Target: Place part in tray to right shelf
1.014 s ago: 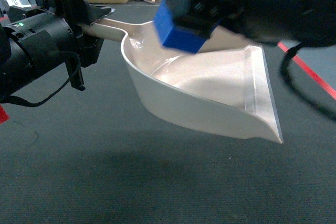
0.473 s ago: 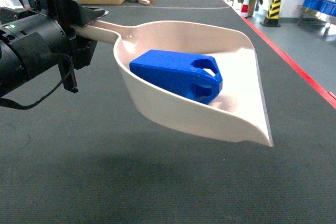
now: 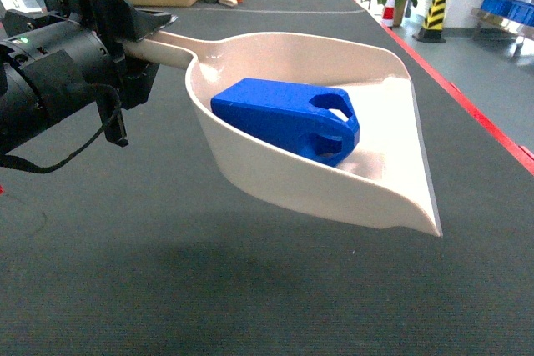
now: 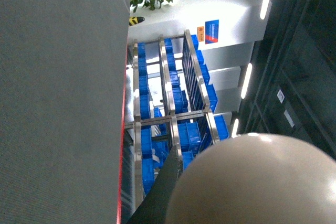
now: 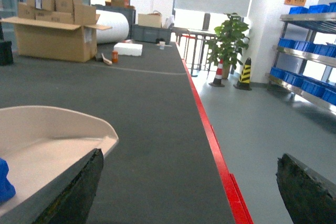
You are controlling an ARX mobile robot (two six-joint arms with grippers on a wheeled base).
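1. Tray (image 3: 392, 139): cream scoop held above the dark table (image 3: 167, 289) by its handle; the left gripper (image 3: 133, 39) is clamped on that handle.
2. Part (image 3: 288, 118): blue block lying on its side inside the tray, handle loop toward the tray's front lip. Loading looks done.
3. Right gripper (image 5: 189, 192): just right of the tray, jaws spread, empty.
4. Right shelf: roller rack in view; carrying and delivery remain.

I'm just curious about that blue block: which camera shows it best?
The head view: the part lies whole on its side inside the tray. The right wrist view catches only a blue sliver at its left edge. The left wrist view shows none of it.
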